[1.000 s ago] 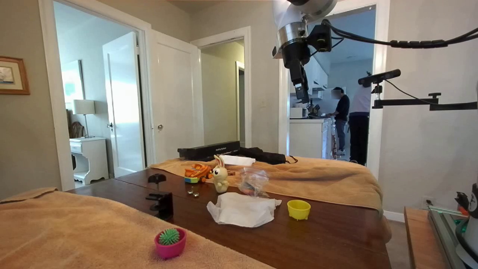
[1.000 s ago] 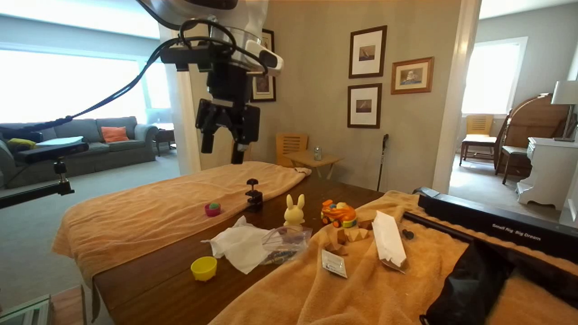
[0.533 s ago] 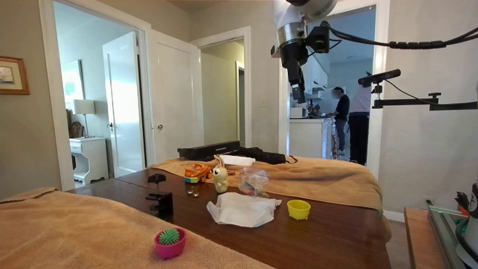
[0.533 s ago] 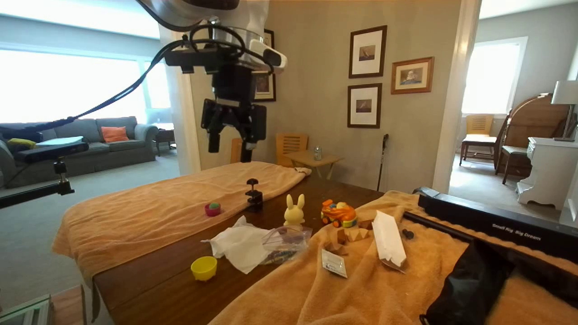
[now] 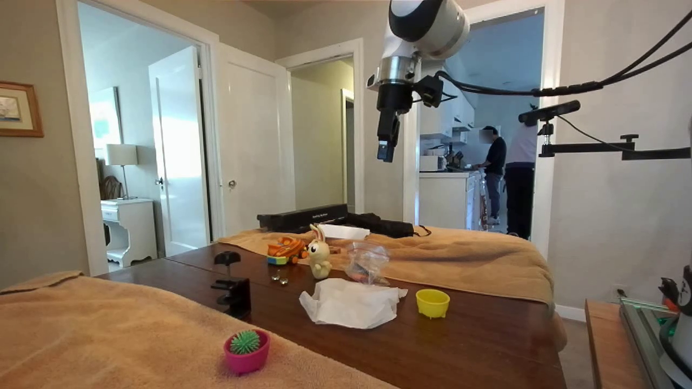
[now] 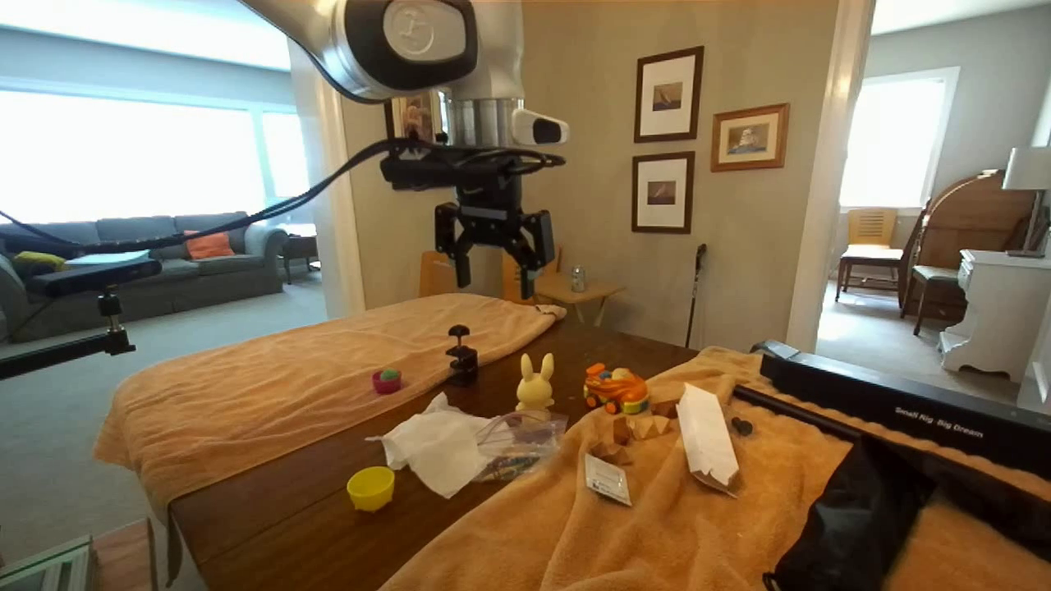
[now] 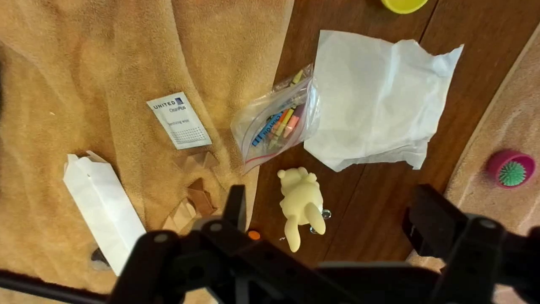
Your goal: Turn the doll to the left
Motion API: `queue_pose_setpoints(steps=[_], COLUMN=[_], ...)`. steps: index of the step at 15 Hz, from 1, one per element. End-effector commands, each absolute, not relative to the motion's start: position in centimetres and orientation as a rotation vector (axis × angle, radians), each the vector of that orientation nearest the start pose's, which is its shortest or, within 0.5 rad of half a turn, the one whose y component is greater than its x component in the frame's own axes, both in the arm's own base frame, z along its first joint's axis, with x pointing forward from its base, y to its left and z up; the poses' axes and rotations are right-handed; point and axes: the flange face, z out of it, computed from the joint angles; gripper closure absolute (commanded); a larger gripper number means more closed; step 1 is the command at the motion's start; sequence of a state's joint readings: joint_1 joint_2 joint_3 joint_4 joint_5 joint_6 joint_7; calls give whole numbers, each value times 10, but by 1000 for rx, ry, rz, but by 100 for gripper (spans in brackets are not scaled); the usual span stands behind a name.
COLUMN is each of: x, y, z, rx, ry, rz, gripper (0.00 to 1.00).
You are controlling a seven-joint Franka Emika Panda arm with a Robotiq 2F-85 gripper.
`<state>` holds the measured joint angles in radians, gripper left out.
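Hovering above the counter (image 5: pixel 465 346), the hand (image 6: pixel 496 288) has jaws apart; in an exterior view the doll (image 6: pixel 534 392) hides its face.

We see a white arm (image 6: pixel 501 61), black-rimmed grey disc (image 6: pixel 415 31), silver collar (image 6: pixel 486 123), black cables (image 5: pixel 573 89) and angular black claw (image 6: pixel 495 284).

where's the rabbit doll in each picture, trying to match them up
In an exterior view: rabbit doll slightly left of centre, below mid-height, right of the toy car.
In an exterior view: rabbit doll near centre, below mid-height, left of the toy car.
In the wrist view: rabbit doll slightly right of centre, below mid-height, seen from above.
Shared landmark: the pink cup, in all three views.
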<state>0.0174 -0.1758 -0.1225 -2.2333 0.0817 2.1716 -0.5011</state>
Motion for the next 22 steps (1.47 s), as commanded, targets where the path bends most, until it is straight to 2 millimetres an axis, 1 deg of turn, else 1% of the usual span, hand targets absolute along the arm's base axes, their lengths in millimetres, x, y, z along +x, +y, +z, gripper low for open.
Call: queue_pose_setpoints(steps=[1,9,11,15,17,18,22], x=[503,505,511,545,561,569,601], y=[-51,-51,-48,-38,-29,-23,0], z=[455,458,458,453,442,435,402], rx=[-3031,-3030,-3007,-3000,-2982,-2968,-2950], ry=[-544,-545,-610,-842,-885,-881,-729], rz=[-205,-217,-280,-443,-488,-504,-489], gripper=[0,0,0,0,0,0,0])
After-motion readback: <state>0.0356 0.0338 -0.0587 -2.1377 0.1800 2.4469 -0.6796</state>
